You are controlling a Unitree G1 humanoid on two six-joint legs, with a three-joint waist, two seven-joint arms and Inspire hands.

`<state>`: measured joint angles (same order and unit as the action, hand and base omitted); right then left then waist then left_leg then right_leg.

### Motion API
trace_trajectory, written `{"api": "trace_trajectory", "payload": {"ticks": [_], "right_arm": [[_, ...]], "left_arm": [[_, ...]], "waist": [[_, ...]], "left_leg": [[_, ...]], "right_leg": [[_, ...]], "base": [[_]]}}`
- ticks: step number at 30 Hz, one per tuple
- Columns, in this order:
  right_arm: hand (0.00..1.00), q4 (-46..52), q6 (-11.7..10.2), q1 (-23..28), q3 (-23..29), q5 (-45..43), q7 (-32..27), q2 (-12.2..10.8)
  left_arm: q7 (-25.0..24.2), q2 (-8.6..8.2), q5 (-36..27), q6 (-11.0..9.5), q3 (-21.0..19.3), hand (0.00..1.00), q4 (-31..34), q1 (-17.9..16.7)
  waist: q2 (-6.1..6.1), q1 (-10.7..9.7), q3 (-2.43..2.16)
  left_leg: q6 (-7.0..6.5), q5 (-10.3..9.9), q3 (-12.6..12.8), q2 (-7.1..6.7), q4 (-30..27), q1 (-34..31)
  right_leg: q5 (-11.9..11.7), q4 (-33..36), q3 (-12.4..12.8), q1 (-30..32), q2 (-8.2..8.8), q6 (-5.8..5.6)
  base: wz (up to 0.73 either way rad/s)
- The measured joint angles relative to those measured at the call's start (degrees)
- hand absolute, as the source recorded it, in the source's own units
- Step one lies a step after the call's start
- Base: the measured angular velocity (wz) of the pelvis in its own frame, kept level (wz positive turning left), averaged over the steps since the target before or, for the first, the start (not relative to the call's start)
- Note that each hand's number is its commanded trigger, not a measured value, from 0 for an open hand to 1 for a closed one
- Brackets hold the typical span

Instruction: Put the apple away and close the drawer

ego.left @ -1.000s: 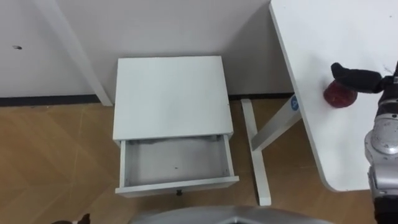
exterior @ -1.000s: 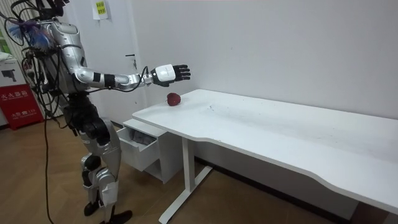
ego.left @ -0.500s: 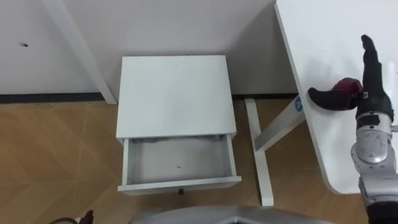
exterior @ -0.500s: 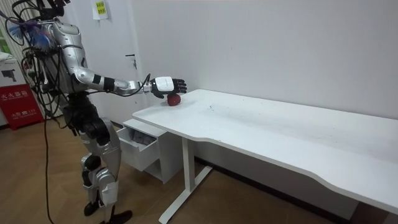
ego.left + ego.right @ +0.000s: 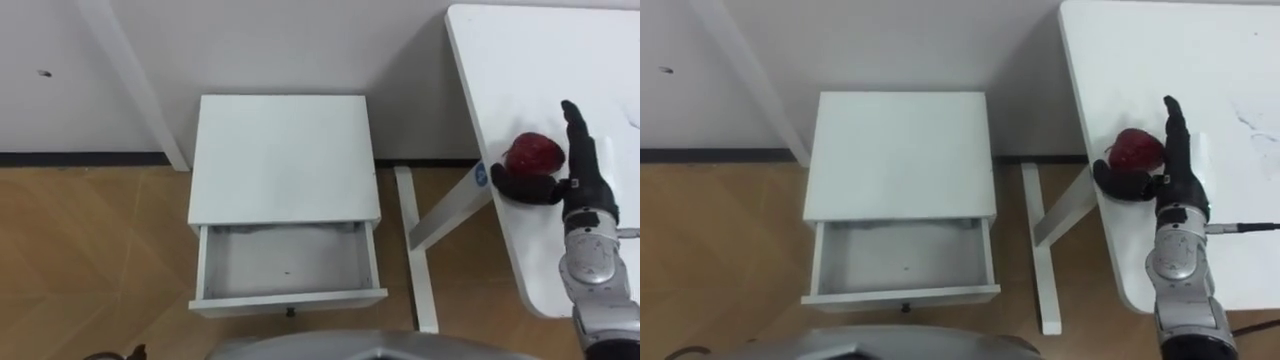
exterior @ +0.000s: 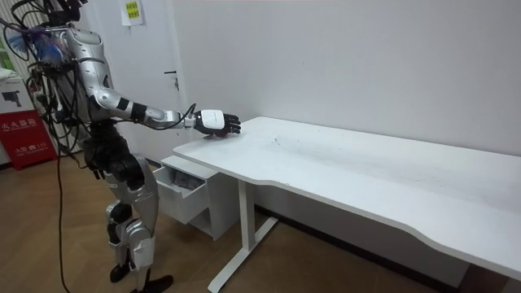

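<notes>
Red apple (image 5: 533, 153) sits on the white table (image 5: 560, 50), close to the edge that faces the small cabinet (image 5: 283, 155). It is on the table surface and not yet lifted.

The change over the last second is mostly in the right robot hand (image 5: 575, 185). It was poised above the fruit with fingers spread, and it has since come down to table height and turned edge-on. The apple now lies in the gap between the thumb (image 5: 522, 188) and the straight fingers (image 5: 577, 130). The thumb reaches across the apple's near side, and the fingers run alongside it on the side away from the cabinet. The robot hand is wide open, bracketing the apple rather than gripping it. I cannot tell whether the thumb touches the skin. In the room view the hand covers the fruit. The apple itself seems to have moved a little toward the edge facing the cabinet.

For the task, the reach looks finished and the closing of the grasp is probably next.

The drawer (image 5: 290, 298) stands pulled out and empty, well apart from the apple and lower down, so the carry and the push shut both remain.

The apple is nearly round, with no marked long axis. Which way its stem points cannot be made out.
</notes>
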<state>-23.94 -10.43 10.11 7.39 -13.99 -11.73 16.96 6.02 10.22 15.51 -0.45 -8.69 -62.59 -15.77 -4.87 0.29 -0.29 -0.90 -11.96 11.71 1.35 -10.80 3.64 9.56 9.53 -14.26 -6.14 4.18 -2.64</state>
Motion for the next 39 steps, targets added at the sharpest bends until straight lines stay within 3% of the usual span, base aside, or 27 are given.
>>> {"api": "trace_trajectory", "payload": {"ticks": [2,3,4,5,6,25,29,35,39], "right_arm": [[0.00,-0.1,0.0,0.3,0.0,0.0,0.1,-0.4],[0.10,-0.1,0.0,0.4,0.0,0.0,0.0,-0.7],[0.74,-0.1,0.0,0.4,0.0,0.0,0.1,-0.7],[0.93,-0.1,0.0,0.4,0.0,0.0,0.1,-0.9],[1.00,-0.1,0.0,0.5,0.0,0.1,0.1,-1.0],[1.00,-4.2,-0.8,-2.4,1.7,-3.5,-3.7,-0.7],[1.00,-1.1,-0.6,-2.0,1.6,-5.1,-2.4,-2.1],[1.00,5.3,0.6,-2.0,-4.9,-5.1,2.4,-2.2],[1.00,10.7,2.5,-2.0,-9.9,-8.0,6.0,-2.2]], "left_arm": [[-0.1,0.00,0.0,0.0,0.0,0.00,0.0,-0.1],[-0.1,0.00,0.0,0.0,0.0,0.00,0.0,0.0],[-0.1,0.00,0.0,0.0,0.0,0.00,0.0,0.0],[-0.1,0.00,0.0,0.0,0.0,0.00,0.0,0.0],[-0.1,0.00,0.0,0.0,0.0,0.00,0.1,0.0],[0.1,0.01,0.0,0.0,0.0,0.00,0.6,-0.1],[0.0,-0.11,0.2,0.0,0.0,0.00,0.6,0.0],[-0.6,-0.11,0.3,0.0,1.1,0.00,-0.1,0.5],[-1.0,-0.10,0.5,0.0,2.3,0.00,-0.8,1.0]], "waist": [[-0.13,0.0,-0.03],[-0.16,0.0,-0.02],[-0.16,0.0,-0.02],[-0.16,0.0,-0.01],[-0.10,-0.1,0.02],[0.35,0.0,0.06],[0.67,0.1,0.17],[1.58,0.5,0.31],[1.69,1.9,0.34]], "left_leg": [[0.00,0.0,-0.1,-0.05,-0.1,0.1],[0.00,0.0,-0.2,-0.07,-0.1,0.1],[0.00,0.0,-0.2,-0.07,-0.1,0.1],[0.00,0.0,-0.2,-0.05,-0.1,0.1],[0.00,0.0,-0.2,-0.03,-0.1,0.1],[0.07,0.0,-0.6,-0.14,0.6,1.0],[0.07,0.0,-0.5,-0.08,0.6,0.9],[0.08,0.0,0.0,-0.12,0.7,0.6],[0.07,0.0,0.0,-0.07,0.3,-0.3]], "right_leg": [[0.0,0.0,0.0,-0.2,0.00,0.00],[0.0,0.0,0.0,-0.2,0.00,0.00],[0.0,0.0,0.0,-0.2,0.00,0.00],[0.0,0.0,0.0,-0.2,0.00,0.00],[0.0,0.0,0.0,-0.3,0.00,0.00],[0.0,-0.9,-0.1,-0.8,-0.21,0.00],[0.0,-0.9,0.0,-0.6,-0.20,0.00],[0.0,-0.8,0.1,-0.6,-0.19,0.00],[0.0,-0.7,0.0,0.1,-0.19,0.01]], "base": [[0.03],[0.00],[0.00],[0.00],[0.00],[0.00],[-0.03],[-0.05],[0.00]]}}
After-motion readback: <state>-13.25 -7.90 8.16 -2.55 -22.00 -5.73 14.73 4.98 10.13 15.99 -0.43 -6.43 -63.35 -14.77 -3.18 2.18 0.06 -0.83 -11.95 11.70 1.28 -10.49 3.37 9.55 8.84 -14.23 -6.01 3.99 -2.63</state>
